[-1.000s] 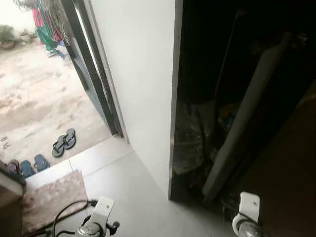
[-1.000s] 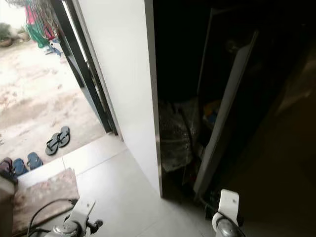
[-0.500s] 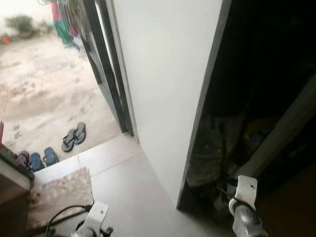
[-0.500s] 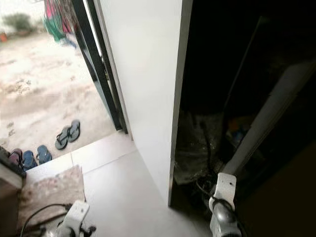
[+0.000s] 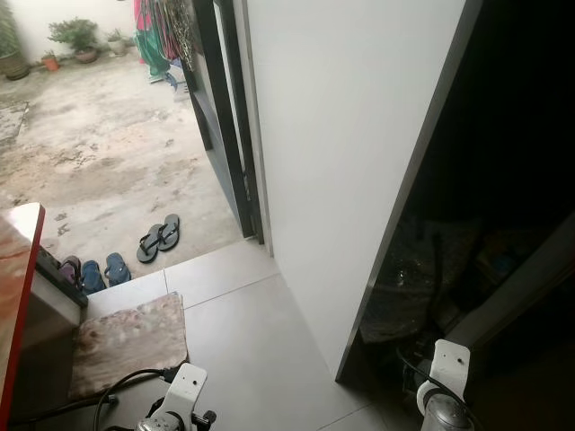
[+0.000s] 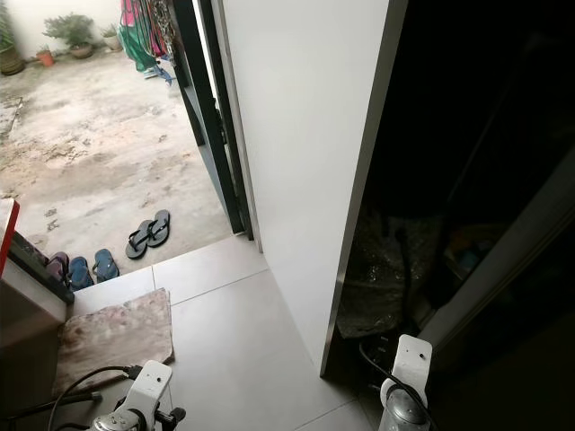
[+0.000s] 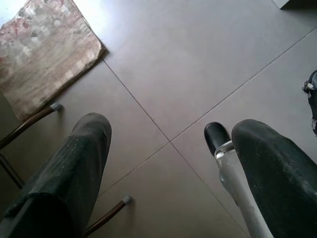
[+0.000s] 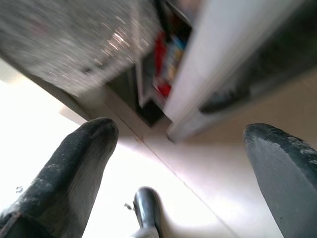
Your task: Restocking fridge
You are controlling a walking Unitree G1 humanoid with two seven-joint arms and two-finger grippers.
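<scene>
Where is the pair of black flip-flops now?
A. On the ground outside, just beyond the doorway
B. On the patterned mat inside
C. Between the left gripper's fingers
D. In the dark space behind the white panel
A: the black flip-flops lie on the outdoor ground just past the doorway, apart from the patterned mat.

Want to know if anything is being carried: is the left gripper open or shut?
Open. In the left wrist view the left gripper has its two black fingers set wide apart, with bare floor tiles between them and nothing held.
</scene>
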